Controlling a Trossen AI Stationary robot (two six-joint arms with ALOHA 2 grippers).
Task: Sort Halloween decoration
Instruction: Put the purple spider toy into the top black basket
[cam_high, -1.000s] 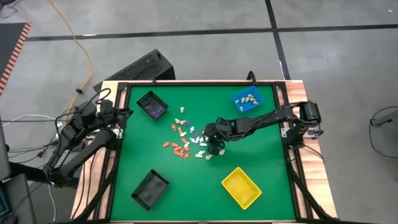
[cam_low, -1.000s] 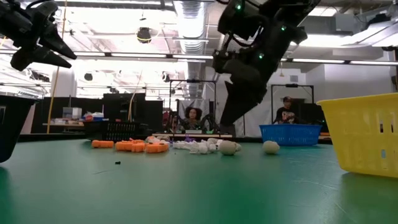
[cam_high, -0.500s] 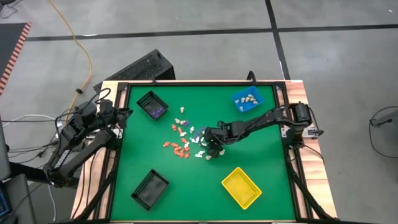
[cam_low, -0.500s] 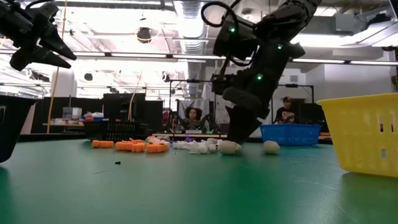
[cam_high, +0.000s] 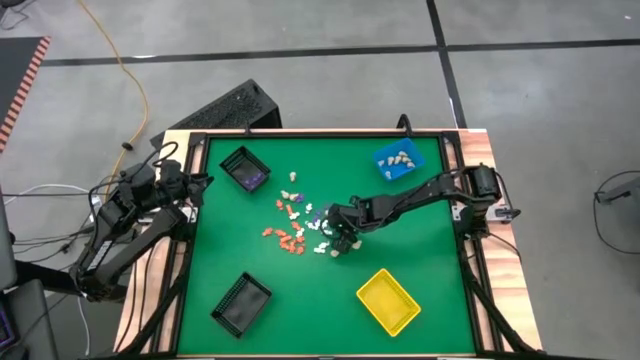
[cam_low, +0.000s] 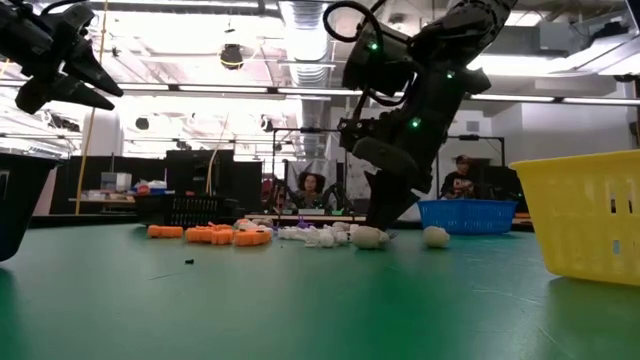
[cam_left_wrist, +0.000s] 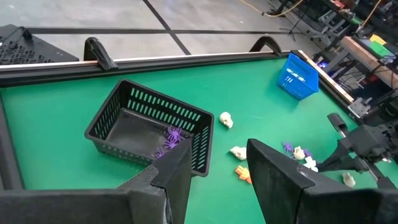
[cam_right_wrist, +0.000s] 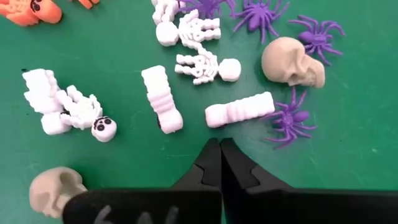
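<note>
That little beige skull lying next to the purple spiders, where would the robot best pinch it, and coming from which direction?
Probably straight down from above, fingers closing across the beige skull's narrower width. It lies on its side on the green table, rounded and low. The purple spider sits close, so the right gripper, now shut, would open first.

Your right gripper (cam_right_wrist: 220, 163) sits low with fingertips pressed together on bare green just beside a white bone piece (cam_right_wrist: 239, 109); skeletons, purple spiders (cam_right_wrist: 287, 117) and a beige skull (cam_right_wrist: 292, 61) crowd the mat ahead of it. Open table (cam_high: 300, 285) lies between the yellow bin (cam_high: 388, 301) and the near black bin (cam_high: 241, 303); left gripper (cam_high: 196, 181) hangs clear at the table's edge by the far black bin (cam_high: 245, 168)
</note>
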